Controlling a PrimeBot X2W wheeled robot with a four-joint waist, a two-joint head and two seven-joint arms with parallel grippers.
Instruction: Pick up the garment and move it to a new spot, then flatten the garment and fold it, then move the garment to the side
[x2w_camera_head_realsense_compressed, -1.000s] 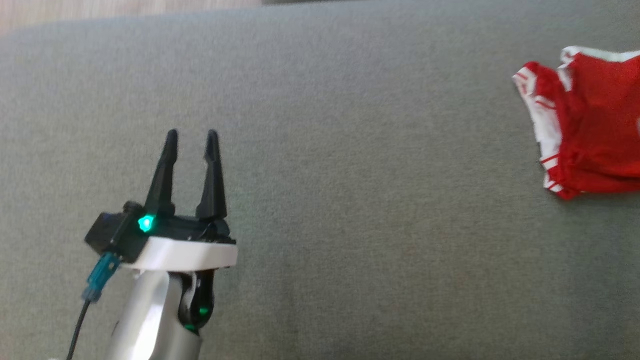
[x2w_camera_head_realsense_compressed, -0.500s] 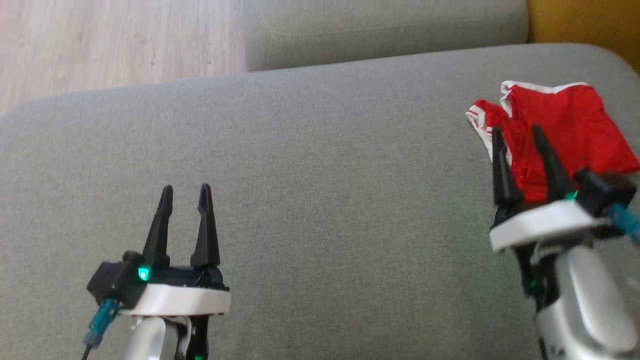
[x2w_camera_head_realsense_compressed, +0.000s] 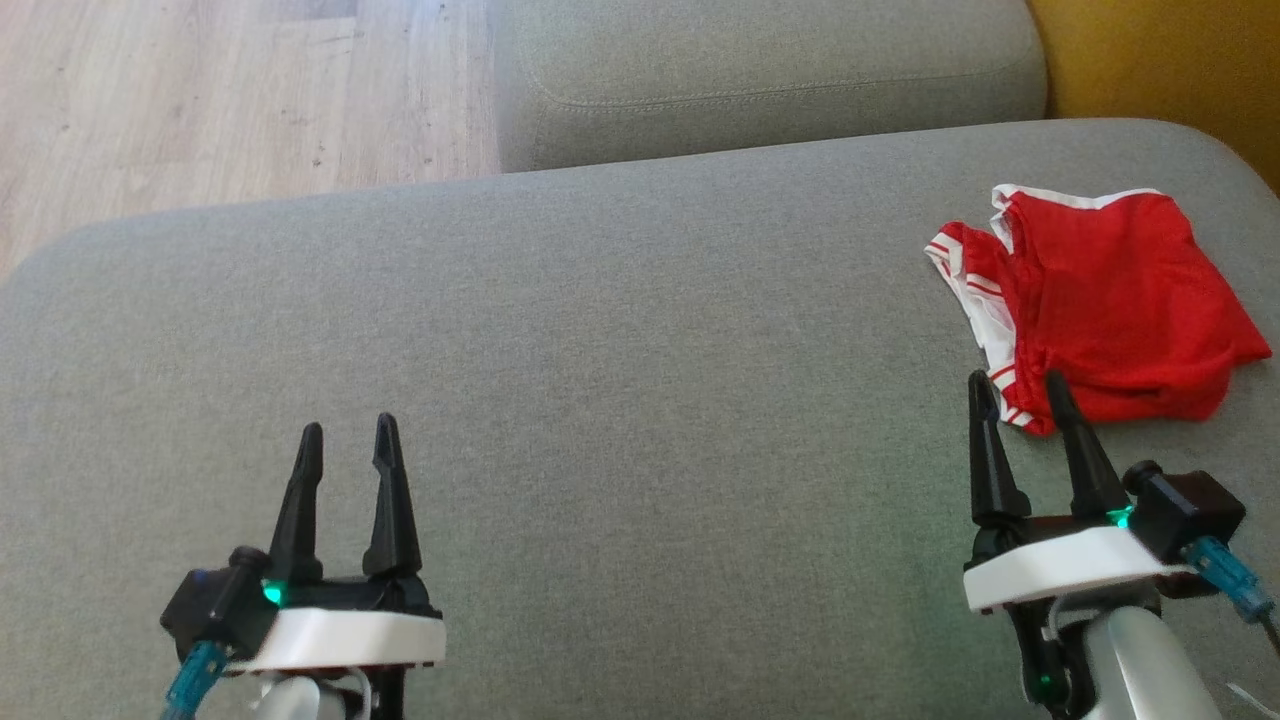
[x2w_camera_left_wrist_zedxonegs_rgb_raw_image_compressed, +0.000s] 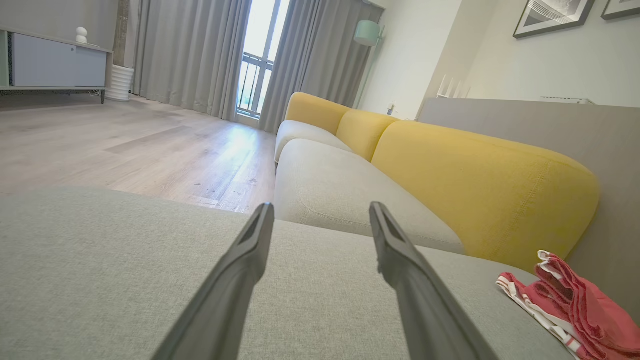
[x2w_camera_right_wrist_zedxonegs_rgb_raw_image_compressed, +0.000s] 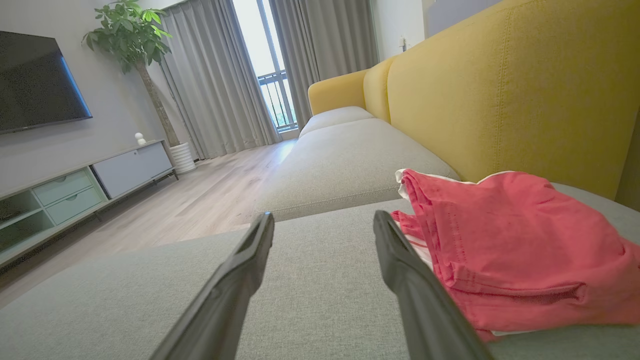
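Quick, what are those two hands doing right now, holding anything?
Left hand: open, holding nothing, above the grey cushion.
Right hand: open, holding nothing, next to the red garment.

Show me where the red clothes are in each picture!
Head view: red garment at upper right on the grey cushion, just past the right gripper.
Left wrist view: red garment in the bottom right corner.
Right wrist view: red garment right of centre.
Shared landmark: the yellow sofa back behind it.
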